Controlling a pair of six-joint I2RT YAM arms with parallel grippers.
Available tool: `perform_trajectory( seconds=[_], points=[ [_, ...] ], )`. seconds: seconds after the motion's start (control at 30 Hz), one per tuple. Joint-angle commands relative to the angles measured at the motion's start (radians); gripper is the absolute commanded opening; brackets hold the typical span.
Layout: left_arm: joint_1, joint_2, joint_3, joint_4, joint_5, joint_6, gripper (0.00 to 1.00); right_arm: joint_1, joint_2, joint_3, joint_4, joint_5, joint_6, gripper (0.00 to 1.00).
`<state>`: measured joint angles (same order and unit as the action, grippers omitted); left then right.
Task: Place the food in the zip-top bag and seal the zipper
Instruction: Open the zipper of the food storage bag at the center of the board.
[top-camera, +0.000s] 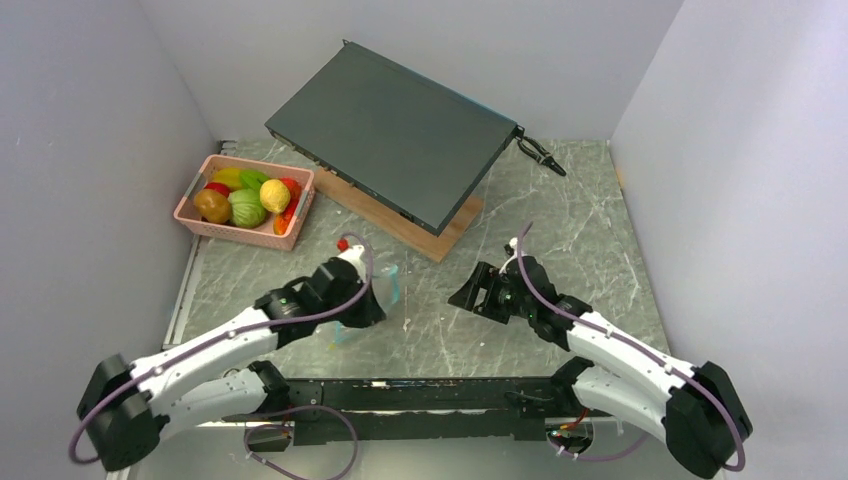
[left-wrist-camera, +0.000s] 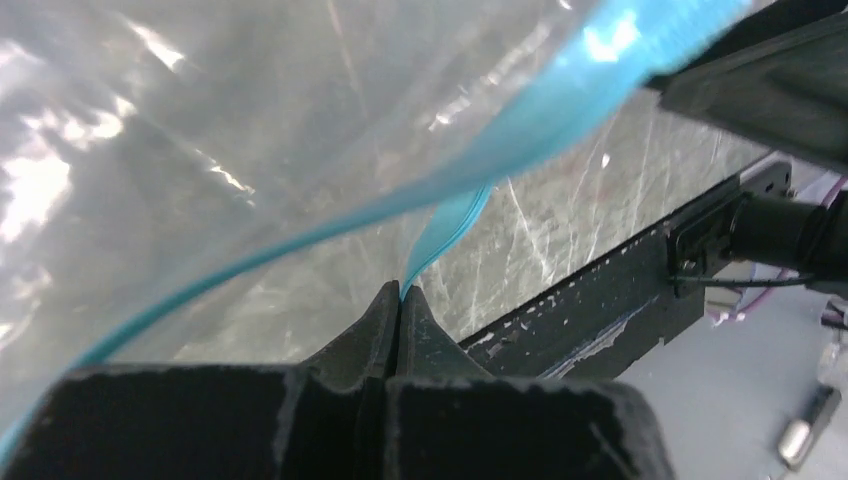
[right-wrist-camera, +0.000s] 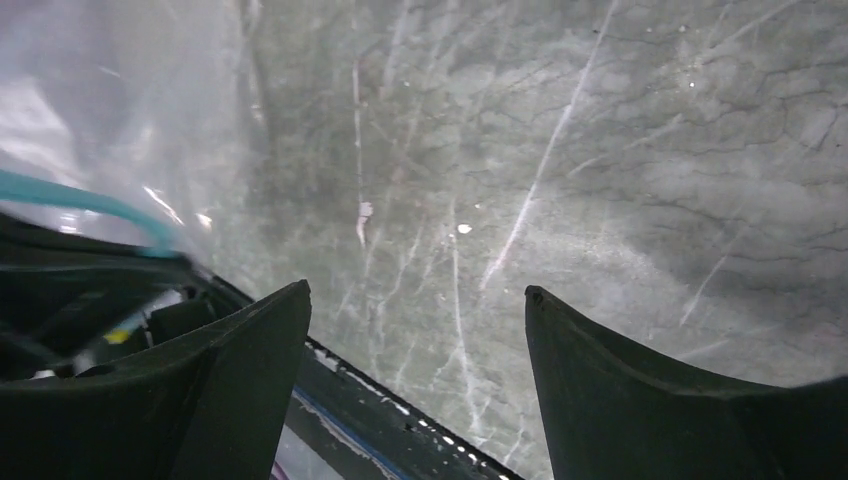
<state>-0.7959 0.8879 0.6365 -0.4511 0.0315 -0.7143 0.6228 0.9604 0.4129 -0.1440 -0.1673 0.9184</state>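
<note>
The clear zip-top bag hangs from my left gripper near the table's front middle. In the left wrist view the left gripper is shut on the teal zipper strip, and the crinkly bag fills the view. The food, red, yellow, orange and green toy pieces, lies in the pink basket at the back left. My right gripper is open and empty, a little right of the bag. In the right wrist view it sees the bag and teal strip at left.
A pink basket holds the food at the back left. A dark flat box leans on a wooden board at the back. A pair of black pliers lies at the back right. A black rail runs along the front edge.
</note>
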Motion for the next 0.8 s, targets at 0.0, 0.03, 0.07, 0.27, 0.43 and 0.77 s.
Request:
perform_trajectory(
  seconds=[0.0,0.03,0.07,0.27,0.43,0.77],
  points=[
    [-0.077,0.106,-0.037,0.34,0.087,-0.164,0.0,0.001,-0.093,-0.032,0.073,-0.017,0.046,0.79],
    [-0.085,0.129,-0.028,0.349,0.084,-0.165,0.0,0.001,-0.115,-0.043,0.081,-0.022,0.052,0.79],
    [-0.09,0.149,-0.018,0.35,0.08,-0.162,0.0,0.002,-0.137,-0.057,0.099,-0.037,0.057,0.78],
    [-0.122,0.23,0.007,0.412,0.106,-0.176,0.0,0.009,-0.133,-0.136,0.313,-0.147,0.102,0.69],
    [-0.151,0.251,0.015,0.419,0.1,-0.186,0.0,0.069,-0.093,-0.102,0.379,-0.144,0.093,0.63],
    [-0.172,0.158,0.025,0.374,0.097,-0.186,0.0,0.257,-0.092,0.025,0.329,-0.013,0.079,0.56]
  ],
)
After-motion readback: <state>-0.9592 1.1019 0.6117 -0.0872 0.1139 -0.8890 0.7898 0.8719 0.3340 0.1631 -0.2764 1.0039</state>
